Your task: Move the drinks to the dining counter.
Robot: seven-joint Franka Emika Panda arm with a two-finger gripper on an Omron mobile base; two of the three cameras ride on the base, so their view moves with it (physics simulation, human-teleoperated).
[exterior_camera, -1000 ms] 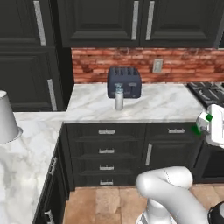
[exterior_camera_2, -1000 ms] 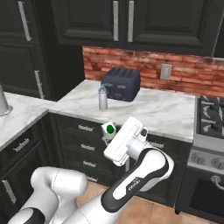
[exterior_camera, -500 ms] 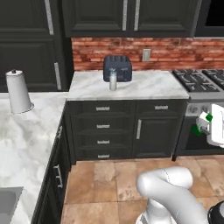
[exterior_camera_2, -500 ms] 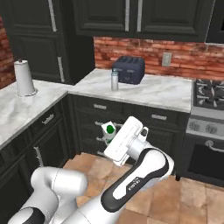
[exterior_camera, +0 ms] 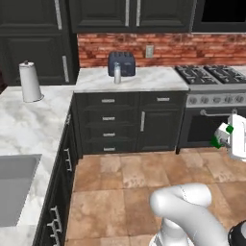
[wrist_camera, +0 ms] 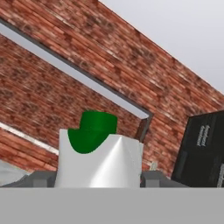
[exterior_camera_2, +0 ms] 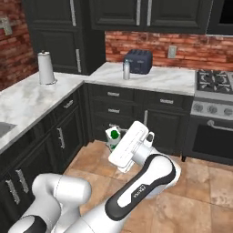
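the carton [wrist_camera: 99,155], green and white, sits between the gripper's [wrist_camera: 98,177] fingers, filling the gap between them in the hand view, its green top up against a brick wall [wrist_camera: 65,57] behind. so the gripper is closed on the carton. in the right base view the carton [exterior_camera_2: 113,137] shows at the far end of the white hand, held up over the tiled floor [exterior_camera_2: 209,186], in front of the dark drawers [exterior_camera_2: 113,111]. in the left base view it [exterior_camera: 222,136] is at the right edge, just before the oven door [exterior_camera: 204,129], with the gripper [exterior_camera: 226,137] around it.

the metal bottle [exterior_camera: 117,74] stands upright on the marble worktop [exterior_camera: 153,79], just in front of the toaster [exterior_camera: 121,63], close to it; whether they touch i cannot tell. from the right side the bottle [exterior_camera_2: 126,70] and toaster [exterior_camera_2: 138,61] show the same way.

the paper-towel roll [exterior_camera: 30,81] stands upright on the side run of worktop [exterior_camera: 29,125], well apart from the bottle. a sink [exterior_camera: 14,187] is set into that run, nearer the camera. the stove [exterior_camera: 211,74] lies to the right of the worktop.
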